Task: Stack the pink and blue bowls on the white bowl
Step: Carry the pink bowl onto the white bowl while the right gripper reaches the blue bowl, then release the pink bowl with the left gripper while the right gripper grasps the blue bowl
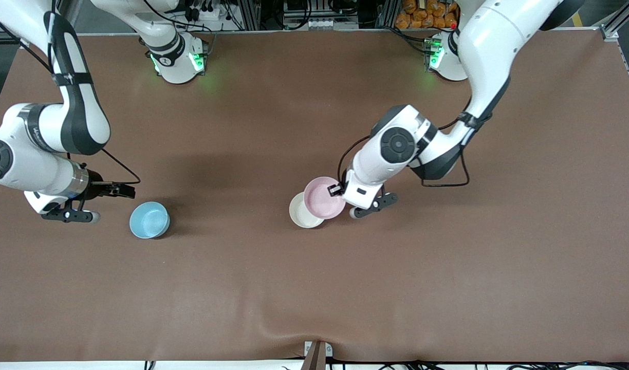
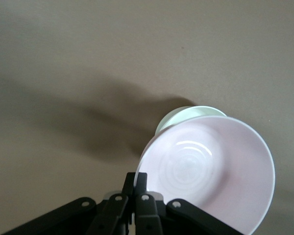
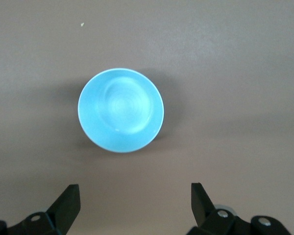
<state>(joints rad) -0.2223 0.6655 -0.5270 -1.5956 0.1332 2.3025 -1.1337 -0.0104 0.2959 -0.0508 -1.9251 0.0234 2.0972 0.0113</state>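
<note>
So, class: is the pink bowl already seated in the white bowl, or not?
Not seated. The left gripper is shut on the pink bowl rim, holding it over the white bowl, offset.

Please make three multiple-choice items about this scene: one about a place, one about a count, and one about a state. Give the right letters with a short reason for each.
1. Where is the pink bowl?
A. On the table beside the blue bowl
B. Held over the white bowl
C. Inside the blue bowl

2. How many bowls are in view?
A. Two
B. Three
C. Four

3. What is the state of the right end effector?
A. Open, holding nothing
B. Shut on the blue bowl
C. Shut on the white bowl

Answers:
1 B: the left end effector grips its rim above the white bowl.
2 B: pink, white and the blue bowl.
3 A: the right end effector stands open beside the blue bowl.
</note>
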